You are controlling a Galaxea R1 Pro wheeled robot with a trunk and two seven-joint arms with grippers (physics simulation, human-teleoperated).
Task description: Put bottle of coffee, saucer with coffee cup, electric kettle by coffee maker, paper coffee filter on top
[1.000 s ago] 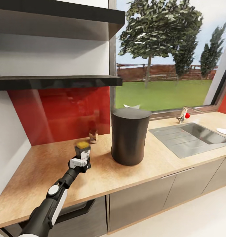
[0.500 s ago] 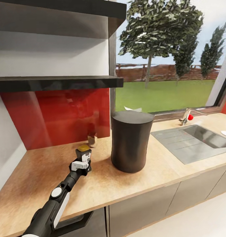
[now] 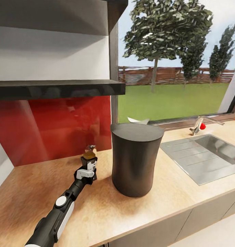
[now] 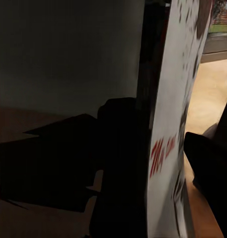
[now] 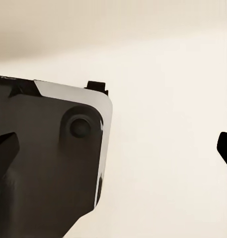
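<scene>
From the head camera, the left arm is reaching out over the kitchen countertop, and the left gripper is clamping the bottle of coffee by its dark body, with the gold-brown lid showing above the fingers. The bottle is sitting upright, low at the countertop, just beside the coffee maker on the side away from the sink; whether its base is touching the wood I cannot tell. The coffee maker is standing on the countertop between the bottle and the sink, and a whitish bit of the paper coffee filter is peeking up behind its top rim, toward the window. The red backsplash is rising behind the bottle, and the kitchen shelf is hanging above it, higher than the coffee maker's top. A tap with a red knob is standing at the far edge of the sink. From the left wrist camera, the bottle's white label with red lettering is pressing close against the lens, with a dark finger lying alongside it and a strip of countertop beyond. From the right wrist camera, the right gripper's dark fingertips are showing spread wide at opposite edges, holding nothing, above a pale floor and a dark-and-white part of the robot's body.
</scene>
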